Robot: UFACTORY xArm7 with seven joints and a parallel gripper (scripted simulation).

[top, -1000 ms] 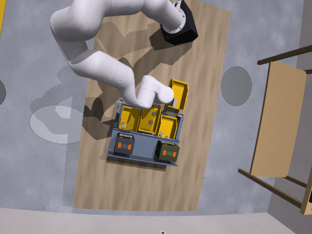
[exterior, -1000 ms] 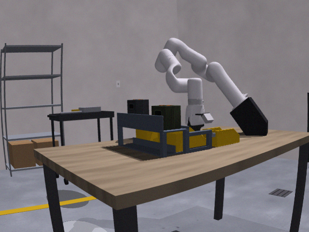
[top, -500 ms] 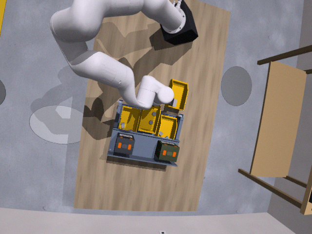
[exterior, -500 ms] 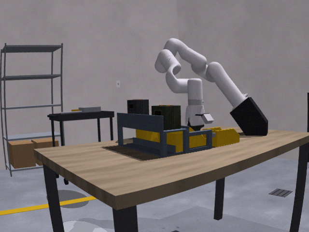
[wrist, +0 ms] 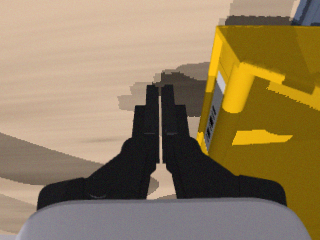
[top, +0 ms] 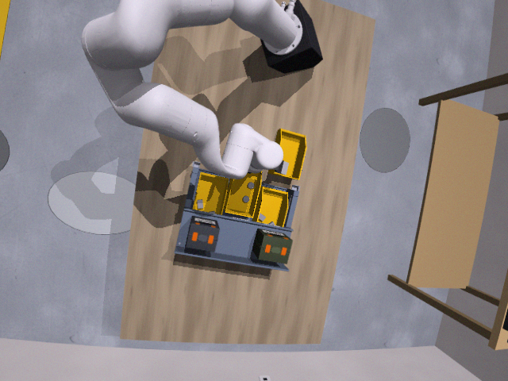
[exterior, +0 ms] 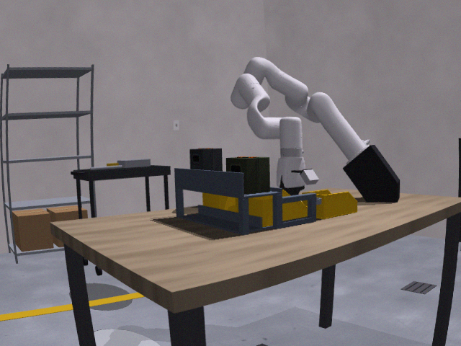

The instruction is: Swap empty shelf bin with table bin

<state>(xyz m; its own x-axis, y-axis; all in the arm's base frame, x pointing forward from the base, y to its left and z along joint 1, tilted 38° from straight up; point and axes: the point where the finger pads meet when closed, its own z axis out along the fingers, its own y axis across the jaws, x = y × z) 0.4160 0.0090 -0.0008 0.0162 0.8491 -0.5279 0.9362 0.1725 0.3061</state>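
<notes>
A blue-grey shelf [top: 236,237] holds three yellow open bins. The left bin [top: 209,191] and the right bin [top: 274,205] hold grey parts. The middle bin [top: 243,194] holds two round parts and sticks out a little farther forward than its neighbours. A fourth yellow bin [top: 292,152] [exterior: 335,202] stands on the table in front of the shelf's right end; I see no parts in it, though my wrist covers one corner. My gripper [wrist: 160,102] is shut on nothing, low over the table, just left of a yellow bin's labelled front [wrist: 215,112]. It also shows in the exterior view [exterior: 291,190].
Two dark boxes [top: 202,236] [top: 272,246] with orange marks stand on the shelf's top board. The arm's black base [top: 292,49] sits at the table's far end. A dark side table [exterior: 121,171] and a metal rack [exterior: 45,148] stand beyond the table.
</notes>
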